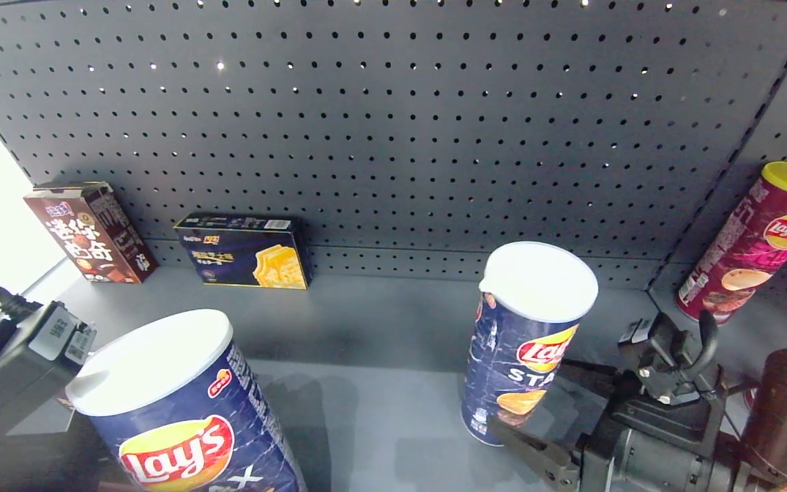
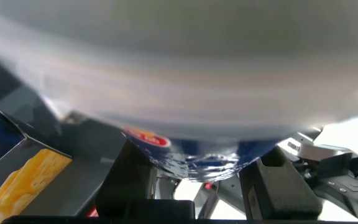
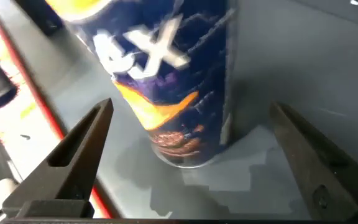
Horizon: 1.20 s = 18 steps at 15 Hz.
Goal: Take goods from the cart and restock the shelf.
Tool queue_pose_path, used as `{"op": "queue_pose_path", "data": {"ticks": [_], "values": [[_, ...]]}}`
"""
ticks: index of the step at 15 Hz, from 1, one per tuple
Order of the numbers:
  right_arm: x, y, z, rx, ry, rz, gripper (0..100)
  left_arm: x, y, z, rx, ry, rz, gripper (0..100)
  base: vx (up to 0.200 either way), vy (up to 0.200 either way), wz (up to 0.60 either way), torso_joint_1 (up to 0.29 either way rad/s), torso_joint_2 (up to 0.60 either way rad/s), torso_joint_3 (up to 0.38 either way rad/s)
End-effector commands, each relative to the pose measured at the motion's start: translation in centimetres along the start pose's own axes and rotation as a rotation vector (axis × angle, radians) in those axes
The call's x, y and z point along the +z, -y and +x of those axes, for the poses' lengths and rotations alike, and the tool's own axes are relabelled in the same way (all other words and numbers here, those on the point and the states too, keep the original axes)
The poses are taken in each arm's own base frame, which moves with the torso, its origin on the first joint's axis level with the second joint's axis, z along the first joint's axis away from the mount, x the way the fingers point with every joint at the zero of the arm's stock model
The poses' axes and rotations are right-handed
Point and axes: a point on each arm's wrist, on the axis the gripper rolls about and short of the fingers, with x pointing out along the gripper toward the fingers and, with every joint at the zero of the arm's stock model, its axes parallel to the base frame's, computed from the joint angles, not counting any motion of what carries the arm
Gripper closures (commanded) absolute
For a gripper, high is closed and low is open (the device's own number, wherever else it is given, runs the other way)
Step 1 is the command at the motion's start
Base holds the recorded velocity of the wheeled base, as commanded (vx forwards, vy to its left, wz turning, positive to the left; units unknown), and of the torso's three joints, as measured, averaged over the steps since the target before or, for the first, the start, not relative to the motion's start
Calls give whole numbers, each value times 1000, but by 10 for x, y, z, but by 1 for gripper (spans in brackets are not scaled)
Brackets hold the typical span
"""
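Watch the standing can (image 1: pixel 527 342) first. It is upright on the shelf (image 1: pixel 380 342), and your right claw (image 3: pixel 191 106) sits low around its base. If you pull that arm away at an angle, I judge a finger could clip the can and tip it, since it is tall and narrow. If you shut the claw again, you would only drag a can that looks already placed.

The second risk is the held can (image 1: pixel 175 410), which is up off the shelf to the left of the standing can and nearer the camera. Bring it in too close and the two cans could knock together. Set it down tilted and it could roll. The yellow-lidded can (image 1: pixel 755 246), leaning to the right of the standing can and farther back, is well apart and looks like no hazard.

Your right claw is spread wide, one finger on each side of the standing can's lower part. A gap shows at both fingers, so it touches nothing. Your left claw (image 2: pixel 197 180) looks clamped on the held can, with dark fingers pressed against either side of the can body.
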Motion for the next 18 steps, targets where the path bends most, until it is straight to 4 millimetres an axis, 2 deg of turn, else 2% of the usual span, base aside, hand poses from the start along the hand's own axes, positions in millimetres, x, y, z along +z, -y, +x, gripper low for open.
{"op": "queue_pose_path", "data": {"ticks": [1,13,15,18], "values": [[0,-7,-3,35,9,-6,0,-1,0,0,0,-3,-1,100,0,0,0,0,0,0],[-14,-13,-29,103,5,-89,0,-3,0,1,-1,-8,-5,100,0,0,0,0,0,0],[-15,-4,-37,54,18,-78,0,-3,0,-1,1,-3,-3,100,0,0,0,0,0,0],[-9,8,-33,20,36,-68,0,-5,0,0,-1,-11,-5,100,0,0,0,0,0,0]]}}
